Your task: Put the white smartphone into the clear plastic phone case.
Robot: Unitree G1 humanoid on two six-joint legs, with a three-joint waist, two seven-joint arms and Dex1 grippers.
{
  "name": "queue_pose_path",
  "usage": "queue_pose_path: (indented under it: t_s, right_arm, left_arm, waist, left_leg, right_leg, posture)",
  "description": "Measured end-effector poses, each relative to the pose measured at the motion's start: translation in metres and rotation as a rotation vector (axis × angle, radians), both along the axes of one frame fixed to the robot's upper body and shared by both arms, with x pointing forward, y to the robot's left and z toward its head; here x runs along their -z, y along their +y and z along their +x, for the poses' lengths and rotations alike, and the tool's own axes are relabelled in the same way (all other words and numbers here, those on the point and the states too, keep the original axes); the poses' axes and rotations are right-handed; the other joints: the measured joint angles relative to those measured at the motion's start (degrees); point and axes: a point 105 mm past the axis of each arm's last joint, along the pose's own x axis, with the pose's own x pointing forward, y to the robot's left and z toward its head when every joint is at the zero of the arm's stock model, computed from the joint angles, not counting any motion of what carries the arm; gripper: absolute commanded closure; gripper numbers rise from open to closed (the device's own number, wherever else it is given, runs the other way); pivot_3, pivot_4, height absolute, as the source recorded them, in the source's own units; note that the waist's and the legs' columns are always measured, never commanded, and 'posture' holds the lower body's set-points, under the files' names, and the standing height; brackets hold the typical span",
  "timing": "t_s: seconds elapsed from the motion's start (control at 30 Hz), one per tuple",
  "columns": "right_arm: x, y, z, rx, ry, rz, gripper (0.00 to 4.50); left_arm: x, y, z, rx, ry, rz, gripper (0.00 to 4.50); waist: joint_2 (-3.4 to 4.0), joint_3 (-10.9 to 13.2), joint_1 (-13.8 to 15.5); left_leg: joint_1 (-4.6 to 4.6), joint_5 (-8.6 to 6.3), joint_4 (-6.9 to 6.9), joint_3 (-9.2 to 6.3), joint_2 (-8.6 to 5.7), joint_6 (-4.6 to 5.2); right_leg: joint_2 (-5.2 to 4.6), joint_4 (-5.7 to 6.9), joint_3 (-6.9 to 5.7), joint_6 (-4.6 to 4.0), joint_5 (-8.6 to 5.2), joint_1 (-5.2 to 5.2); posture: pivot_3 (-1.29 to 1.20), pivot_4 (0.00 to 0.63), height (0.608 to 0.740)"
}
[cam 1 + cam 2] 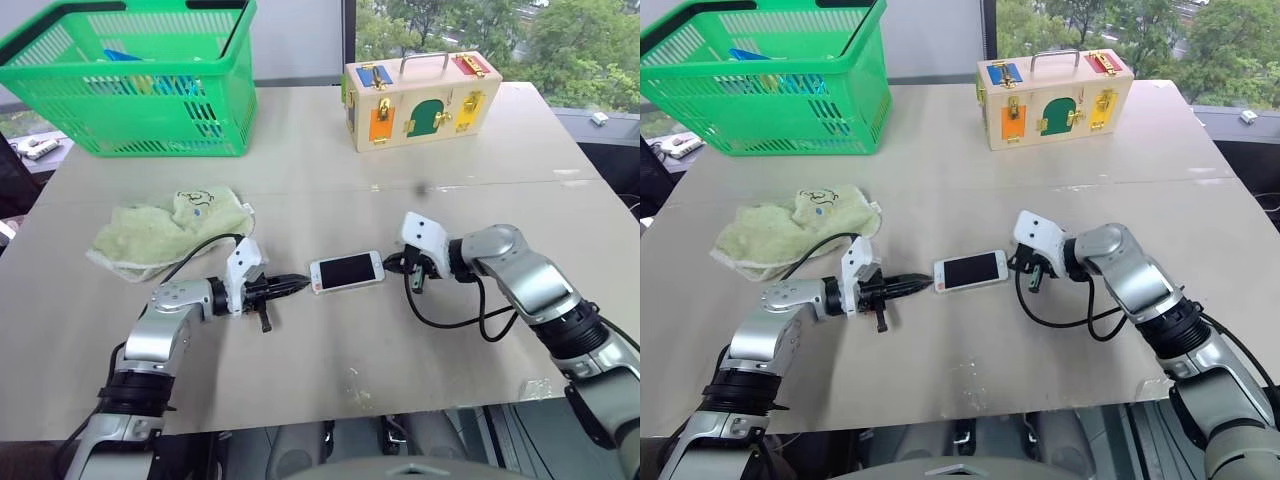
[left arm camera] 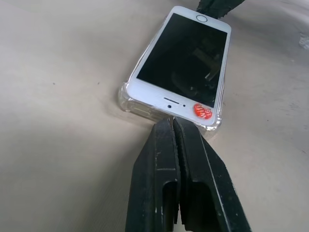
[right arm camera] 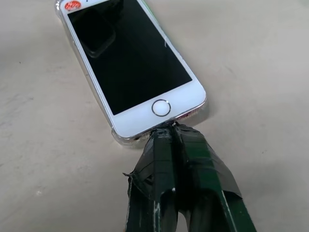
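The white smartphone (image 1: 347, 271) lies screen up near the middle of the table (image 1: 330, 180), between the two arms. It sits inside the clear plastic phone case (image 2: 126, 100), whose glossy rim and rounded corners show around the phone's edges in both wrist views. In the left wrist view the case corner at the earpiece end stands out a little from the phone's white edge, so that end may not be fully seated; I cannot tell for sure. A small round red sticker (image 2: 203, 111) sits on the white bezel at the earpiece end.

The left gripper (image 1: 296, 286) lies low over the table with its fingers pressed together, holding nothing. Their tips come right up to the earpiece end of the phone, at or just short of the case rim. The right gripper (image 1: 392, 266) comes from the other side, its fingers (image 3: 181, 145) also closed and empty, with the tips against the case edge just below the round home button (image 3: 161, 107). So the phone is flanked end to end by the two closed fingertips.

Beside the left arm, a pale green towel (image 1: 170, 233) lies crumpled on the table. At the far left corner stands a green basket (image 1: 140, 75) with some items inside. Farther right along the far edge is a wooden box (image 1: 422, 100) with coloured doors and brass latches.
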Motion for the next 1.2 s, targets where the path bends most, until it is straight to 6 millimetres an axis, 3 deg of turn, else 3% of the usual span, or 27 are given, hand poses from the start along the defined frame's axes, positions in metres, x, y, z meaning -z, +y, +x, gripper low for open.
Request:
queue_pose_path:
  t_s: [0.47,0.7,0.9,1.03,1.2]
  right_arm:
    - [0.0,0.002,0.001,0.004,0.014,0.021,4.5]
    - [-0.012,0.008,-0.01,-0.025,0.007,0.102,4.5]
    - [-0.023,-0.006,-0.005,0.071,0.022,0.213,4.5]
    - [-0.026,0.004,-0.002,0.07,0.01,0.228,4.5]
    - [-0.012,0.02,0.003,0.065,0.039,0.179,4.5]
  left_arm:
    - [-0.002,0.002,-0.001,0.002,0.023,-0.017,4.45]
    - [-0.027,-0.026,0.002,0.067,-0.026,-0.1,4.45]
    - [-0.011,-0.038,0.006,0.057,0.011,-0.037,4.45]
    - [-0.009,-0.041,0.007,0.073,-0.005,0.002,4.45]
    - [-0.008,-0.04,0.008,0.075,-0.014,0.017,4.45]
  waist:
    - [0.0,0.0,0.0]
    - [-0.01,0.0,0.2]
    - [-0.01,0.0,0.1]
    - [-0.01,0.0,-0.1]
    - [-0.01,0.0,0.0]
  left_leg:
    - [0.04,0.0,0.01,0.03,0.01,-0.01]
    - [0.0,0.0,0.05,0.02,-0.04,0.0]
    - [0.01,0.0,0.05,0.02,-0.02,0.0]
    - [0.1,0.0,0.02,0.04,0.03,-0.01]
    - [0.1,0.0,0.04,0.09,0.02,0.0]
  right_leg:
    - [0.09,0.11,0.07,-0.02,0.01,-0.01]
    - [0.19,0.08,0.08,-0.01,0.01,0.02]
    - [0.28,0.1,0.12,-0.01,0.01,0.01]
    - [0.35,0.15,0.18,-0.02,0.0,0.01]
    - [0.32,0.17,0.22,-0.03,0.01,0.01]
  posture:
    - [0.0,0.15,0.74]
    - [0.0,0.15,0.74]
    - [0.0,0.15,0.74]
    - [0.0,0.15,0.74]
    - [0.0,0.15,0.74]
